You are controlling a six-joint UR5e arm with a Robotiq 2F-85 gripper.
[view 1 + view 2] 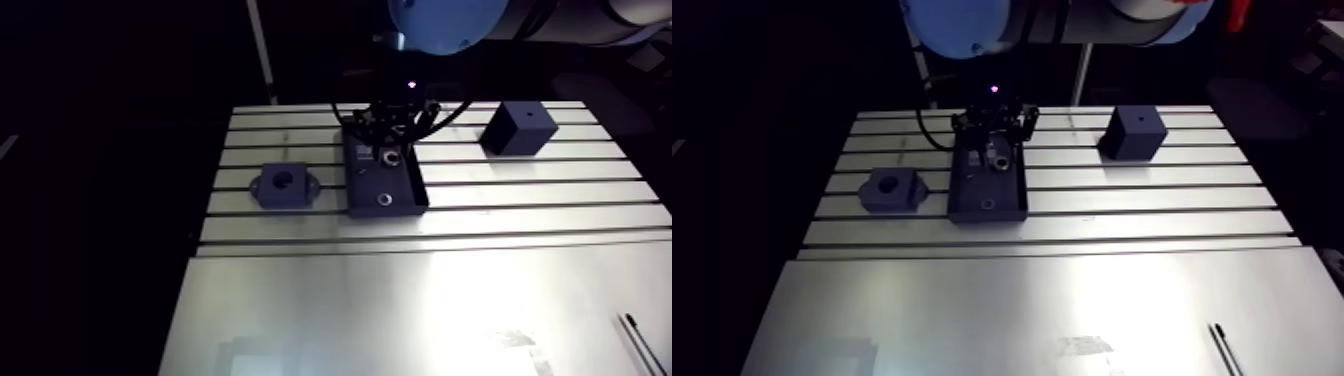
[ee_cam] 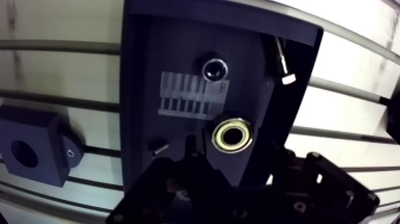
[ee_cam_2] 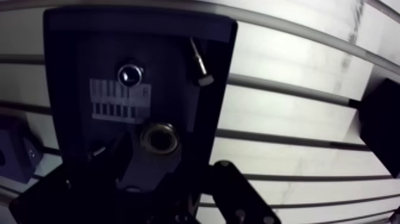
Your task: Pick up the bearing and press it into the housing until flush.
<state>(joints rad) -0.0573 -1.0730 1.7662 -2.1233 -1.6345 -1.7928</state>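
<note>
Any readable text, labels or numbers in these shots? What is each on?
"R": a lone character at one end of the white striped label on the floor of the tray. It is blurred and may be another letter.
The label's stripes are bars only, with no legible digits.
No markings show on the bearing, the housing or the dark cube.

The long silver metal table with grooves (image 1: 560,185) stretches from side to side. Its grooves look like dark lines, and the strips between them are pale and a bit shiny. A big flat smooth metal sheet (image 1: 300,310) lies right against the table's near edge. A bright white patch of light (image 1: 470,290) glows on that sheet. Two thin dark sticks (image 1: 640,345) lie on the sheet, well apart from the table. A pale thin post (image 1: 262,50) stands behind the table. All around the table the room is very dark.
</note>
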